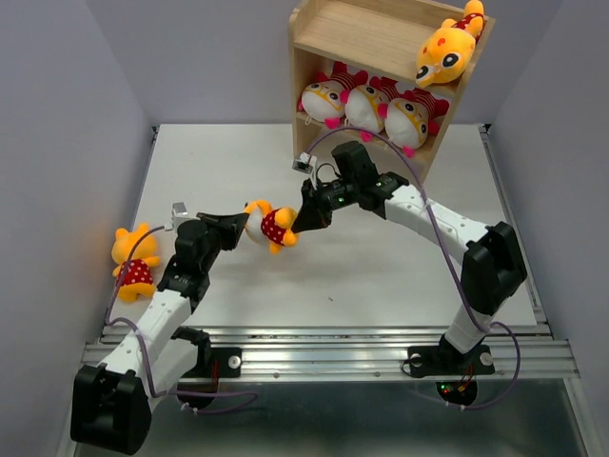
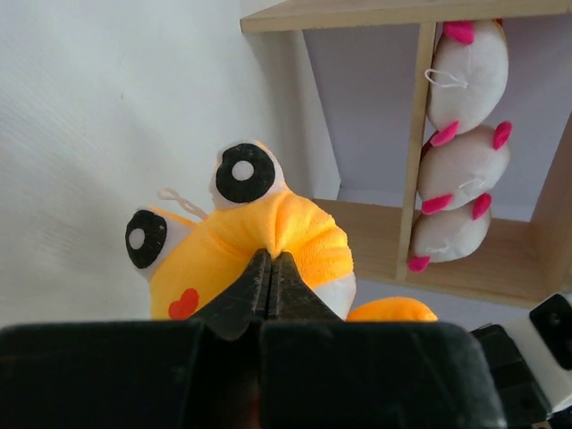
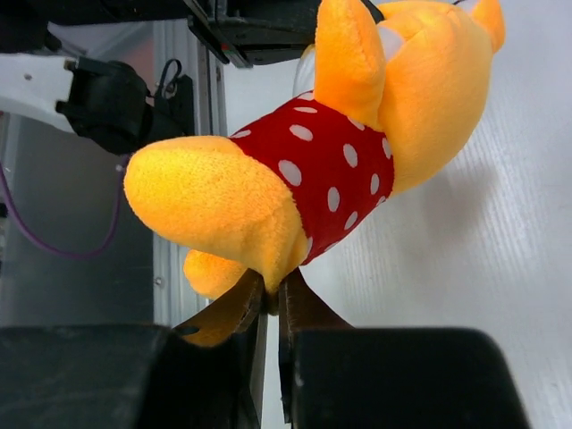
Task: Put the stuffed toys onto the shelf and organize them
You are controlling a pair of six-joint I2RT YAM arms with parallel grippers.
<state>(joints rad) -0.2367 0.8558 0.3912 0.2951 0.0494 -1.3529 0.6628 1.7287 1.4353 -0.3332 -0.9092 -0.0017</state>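
Left gripper [image 2: 271, 268] is pinching the head of the small orange-yellow plush doll with the red white-dotted body [image 1: 269, 226], jaws nearly together on a fold of fabric above the snout. Right gripper [image 3: 268, 290] is clamping the same doll by a yellow foot, jaws almost closed on the plush. Both are holding it at the centre of the top view, and it looks lifted off the white table [image 1: 381, 276]. Reads as a left-to-right handover.

Doing it well:
- Check right's bite first. A foot tip is thin and may slip.
- Only then open left and back it straight off.

Upper right of the top view is the light natural-wood two-tier shelf [image 1: 381, 38]. The three white-faced pink-eared dolls [image 1: 366, 100] are filling the lower tier. One orange doll [image 1: 445, 52] is lying at the top tier's right end, so aim beside it. Last orange doll [image 1: 133, 257] is waiting at the table's left edge.
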